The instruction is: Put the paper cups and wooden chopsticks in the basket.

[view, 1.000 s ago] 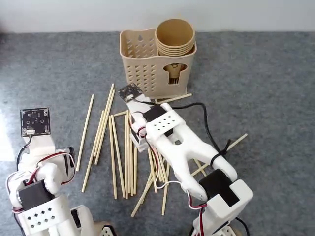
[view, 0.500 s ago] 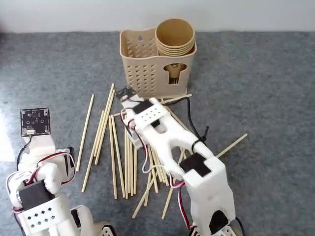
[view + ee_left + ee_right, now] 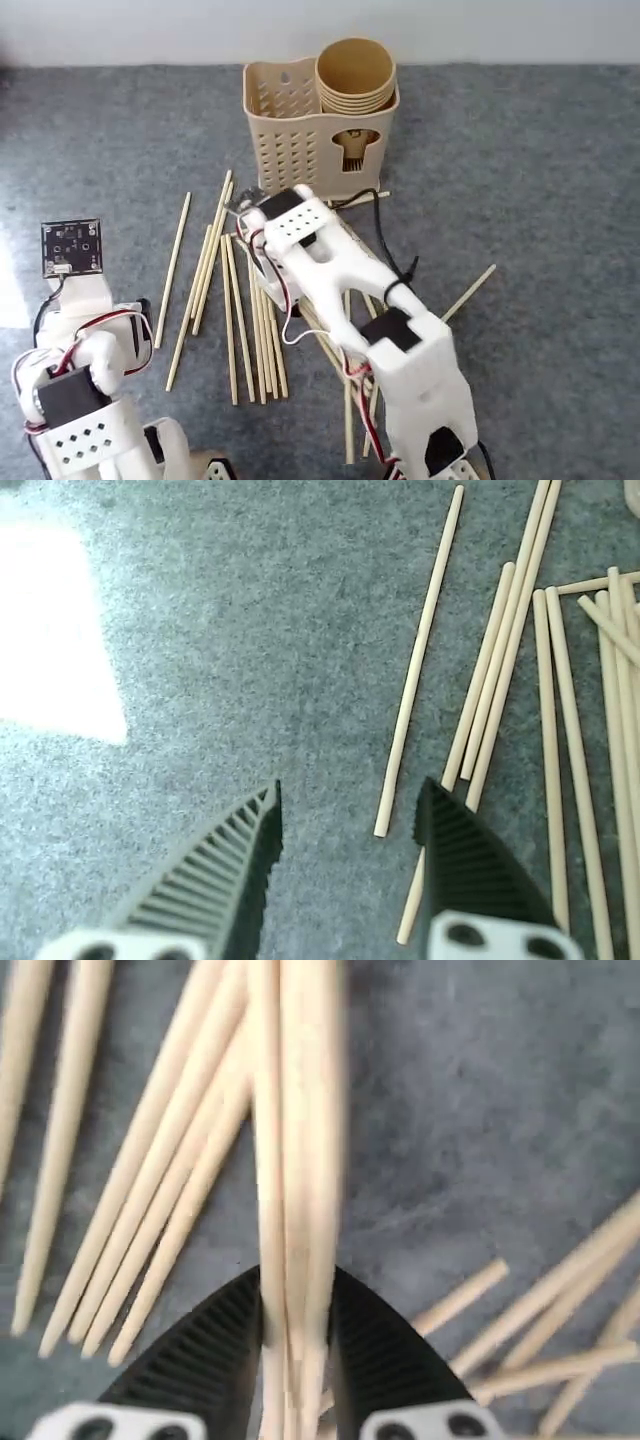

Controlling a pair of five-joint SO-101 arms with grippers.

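A beige slotted basket (image 3: 300,150) stands at the back with a stack of paper cups (image 3: 355,75) inside it. Many wooden chopsticks (image 3: 255,310) lie scattered on the grey carpet in front of it. My right arm (image 3: 300,235) stretches over that pile. In the right wrist view my right gripper (image 3: 295,1310) is shut on a small bundle of chopsticks (image 3: 295,1140) just above the carpet. My left arm (image 3: 75,340) sits at the near left. Its gripper (image 3: 350,790) is open above bare carpet, close to the end of a lone chopstick (image 3: 420,660).
One stray chopstick (image 3: 468,293) lies to the right of the right arm, and another (image 3: 172,270) lies apart on the left of the pile. A bright patch of light (image 3: 50,640) falls on the carpet at the far left. Open carpet lies to the left and right of the basket.
My right arm has swung left over the pile and dropped lower. Several chopsticks under it have shifted and turned. The left arm has not moved.
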